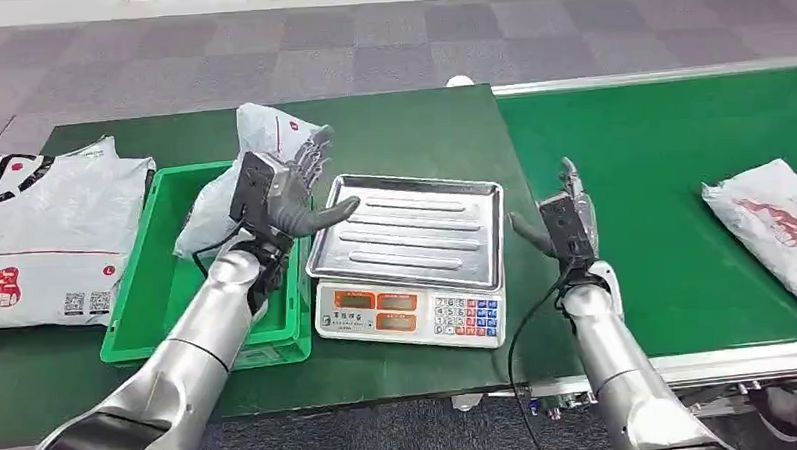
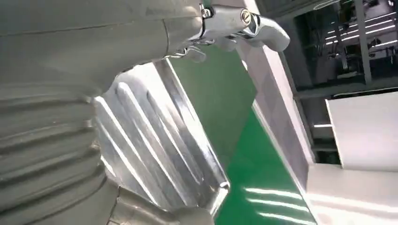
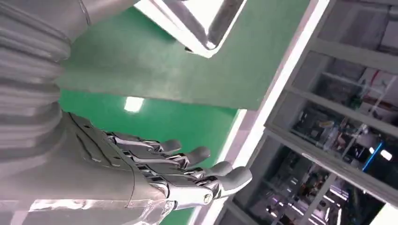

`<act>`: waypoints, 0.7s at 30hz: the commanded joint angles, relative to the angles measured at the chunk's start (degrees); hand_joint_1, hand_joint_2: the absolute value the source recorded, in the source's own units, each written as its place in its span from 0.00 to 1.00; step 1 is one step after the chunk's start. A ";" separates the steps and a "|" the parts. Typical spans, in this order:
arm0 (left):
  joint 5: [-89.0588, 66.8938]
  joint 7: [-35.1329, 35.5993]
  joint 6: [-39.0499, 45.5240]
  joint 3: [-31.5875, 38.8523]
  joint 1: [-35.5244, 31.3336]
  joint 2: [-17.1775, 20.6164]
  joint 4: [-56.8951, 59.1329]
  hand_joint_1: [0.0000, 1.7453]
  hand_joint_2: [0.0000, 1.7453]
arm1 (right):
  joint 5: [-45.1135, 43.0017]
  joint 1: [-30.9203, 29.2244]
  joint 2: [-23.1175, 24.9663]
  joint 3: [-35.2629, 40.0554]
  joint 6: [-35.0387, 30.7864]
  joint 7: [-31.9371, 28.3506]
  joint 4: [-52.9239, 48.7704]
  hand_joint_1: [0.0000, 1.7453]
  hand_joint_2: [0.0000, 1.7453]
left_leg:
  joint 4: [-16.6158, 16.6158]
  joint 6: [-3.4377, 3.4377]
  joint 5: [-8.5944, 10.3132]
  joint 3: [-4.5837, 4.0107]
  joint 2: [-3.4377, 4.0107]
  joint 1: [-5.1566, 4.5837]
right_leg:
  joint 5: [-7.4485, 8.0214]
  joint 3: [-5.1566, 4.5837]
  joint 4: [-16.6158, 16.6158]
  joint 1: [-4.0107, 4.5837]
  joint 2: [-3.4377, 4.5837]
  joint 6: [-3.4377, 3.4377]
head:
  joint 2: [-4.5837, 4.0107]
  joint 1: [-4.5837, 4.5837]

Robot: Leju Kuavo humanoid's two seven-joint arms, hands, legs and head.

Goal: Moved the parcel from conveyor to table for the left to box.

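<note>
With one parcel [image 1: 235, 181] already in the green bin [image 1: 157, 293] at centre-left, both the left hand [image 1: 298, 193] and the right hand [image 1: 564, 219] hung spread and empty, so the right apparently next needed to reach the parcel on the conveyor [image 1: 770, 227] at far right.

Left hand [image 1: 291, 194] and right hand [image 1: 566, 219] both raised, fingers spread, empty.

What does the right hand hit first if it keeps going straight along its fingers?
Probably nothing: the right hand points away from the robot, fingers extended, along the seam between table and conveyor belt. Path looks free, though depth is unclear.
</note>
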 commanded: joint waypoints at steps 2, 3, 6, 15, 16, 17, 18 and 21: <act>4.13 -0.20 6.92 0.91 -2.75 -6.64 9.58 0.00 1.00 | -2.03 -5.51 3.29 4.48 -0.58 -1.11 9.99 0.00 1.00 | -0.05 0.02 -0.09 0.24 0.11 0.04 | -0.02 0.23 -0.11 0.04 0.16 0.01 | 0.00 0.00; 2.94 -0.77 9.84 -0.59 -2.89 -7.43 10.25 0.00 1.00 | -2.24 -5.95 3.66 4.77 -0.63 -1.43 10.75 0.00 1.00 | -0.01 0.02 -0.08 0.16 0.10 0.04 | -0.02 0.16 -0.07 0.04 0.14 0.01 | 0.00 0.00; 14.86 0.58 11.11 -5.91 -2.07 -7.50 11.26 0.00 1.00 | -5.64 -7.40 4.02 5.88 -0.45 -4.49 13.95 0.00 1.00 | -0.04 0.03 -0.07 0.18 0.08 0.04 | 0.00 0.20 -0.12 0.05 0.12 0.02 | -0.02 0.00; 11.70 -5.51 14.77 -10.78 1.41 -6.50 11.63 0.00 1.00 | -7.60 -3.02 4.13 7.34 -3.85 -6.17 9.76 0.00 1.00 | -0.07 0.02 -0.08 0.21 0.04 0.04 | -0.03 0.22 -0.13 0.05 0.07 0.00 | -0.02 0.00; 10.78 -5.47 14.73 -11.81 1.63 -6.49 11.66 0.00 1.00 | -7.11 -2.21 4.04 7.26 -3.82 -5.77 7.98 0.00 1.00 | -0.14 0.02 -0.08 0.30 0.01 0.05 | -0.04 0.32 -0.20 0.05 0.05 0.00 | 0.00 0.00; 9.76 -5.76 15.16 -12.85 1.84 -6.48 11.71 0.00 1.00 | -6.26 -1.44 3.95 7.44 -4.10 -5.73 6.29 0.00 1.00 | -0.11 0.02 -0.07 0.22 0.03 0.01 | -0.04 0.20 -0.14 0.03 0.06 0.01 | -0.02 0.00; 9.84 -5.78 14.95 -12.79 1.91 -6.52 11.82 0.00 1.00 | -5.84 -1.02 3.92 7.57 -4.17 -5.54 5.55 0.00 1.00 | -0.16 0.02 -0.08 0.32 0.06 0.01 | -0.04 0.29 -0.19 0.03 0.10 0.00 | 0.00 0.00; 9.84 -5.77 14.73 -12.79 1.85 -6.55 11.93 0.00 1.00 | -5.54 -0.44 3.86 7.56 -3.99 -5.09 4.62 0.00 1.00 | -0.08 0.02 -0.08 0.21 0.03 0.01 | -0.05 0.19 -0.11 0.03 0.07 0.01 | -0.02 0.00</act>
